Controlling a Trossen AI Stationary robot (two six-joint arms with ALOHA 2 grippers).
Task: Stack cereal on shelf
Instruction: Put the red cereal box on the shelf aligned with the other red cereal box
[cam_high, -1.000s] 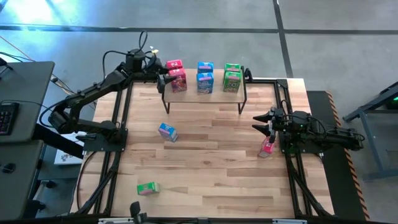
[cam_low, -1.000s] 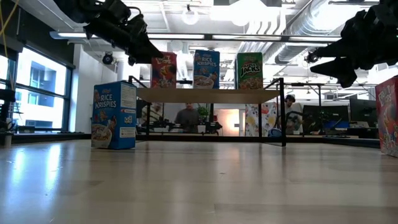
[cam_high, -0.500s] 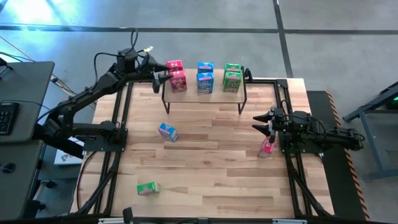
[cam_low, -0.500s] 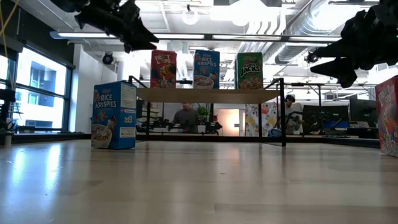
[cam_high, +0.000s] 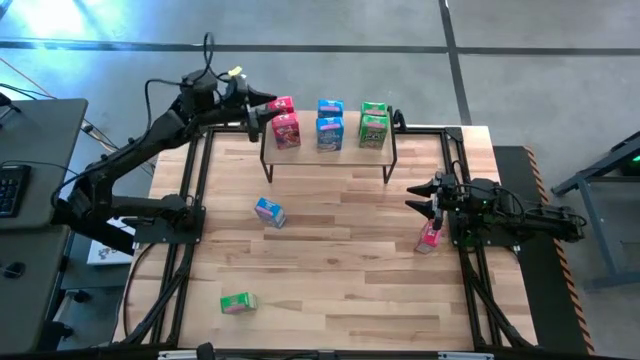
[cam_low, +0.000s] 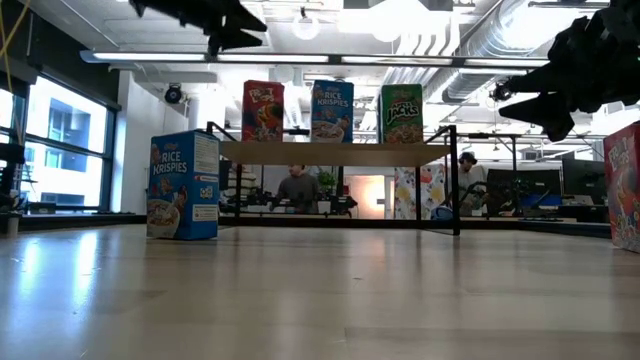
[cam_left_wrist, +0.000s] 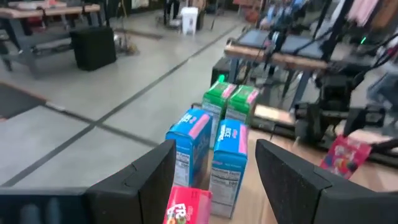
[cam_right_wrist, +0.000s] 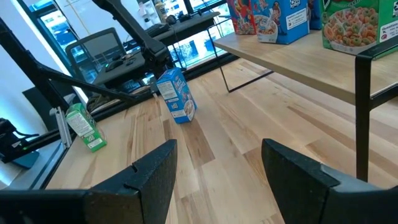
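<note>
Inspecting from the largest item down: the table (cam_high: 330, 250) carries the shelf (cam_high: 328, 152) at its far edge, and every place below is given relative to that shelf. On it stand six cereal boxes in three pairs, red-pink (cam_high: 285, 127), blue (cam_high: 330, 128) and green (cam_high: 373, 126). Three remain off it: a blue box (cam_high: 270, 211) on the tabletop in front of its left leg, a green box (cam_high: 238, 302) well in front near the table's front edge, and a red-pink box (cam_high: 430, 236) in front of its right end. The left gripper (cam_high: 258, 108) hangs above and just beside the shelf's left end, close to the red-pink pair, fingers spread with nothing between them. The right gripper (cam_high: 418, 196) waits beyond the shelf's right leg, just beside the red-pink box, fingers likewise spread and empty. Risk, as judged: the left gripper is close enough to the red-pink pair that a careless swing toward the tabletop could clip and topple them; a tall narrow box added on top could also tip its neighbours. Against the earlier frames, the left arm has lifted up and away from the shelf's left end; the right arm and all boxes are unchanged.
</note>
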